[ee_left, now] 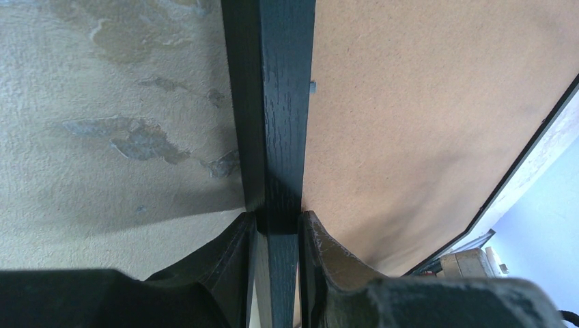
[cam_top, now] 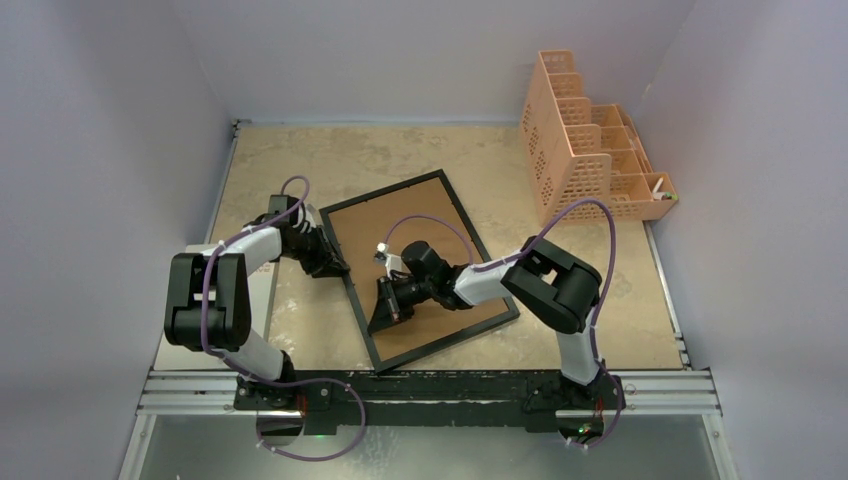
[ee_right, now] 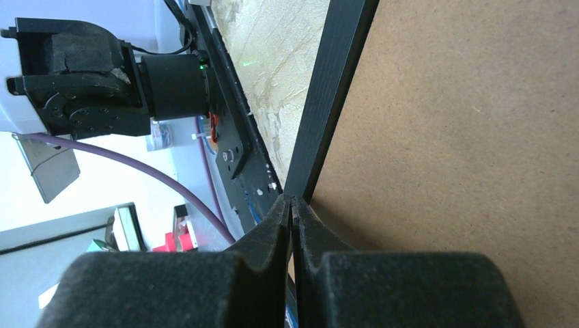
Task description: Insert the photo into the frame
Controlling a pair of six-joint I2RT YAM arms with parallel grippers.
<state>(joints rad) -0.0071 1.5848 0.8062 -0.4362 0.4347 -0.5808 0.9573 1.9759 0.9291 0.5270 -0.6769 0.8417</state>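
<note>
The frame lies tilted at the table's middle with its brown board back facing up. My left gripper is shut on the black bar of its left side; in the left wrist view the bar runs between the two fingers of that gripper, with the board to the right. My right gripper rests over the board's lower left part. In the right wrist view this gripper has its fingers pressed together, tips at the inner edge of the bar. The photo is out of view.
A peach mesh organizer stands at the back right against the wall. A pale flat sheet lies at the table's left edge, mostly under the left arm. A metal rail runs along the near edge. Walls close in on three sides.
</note>
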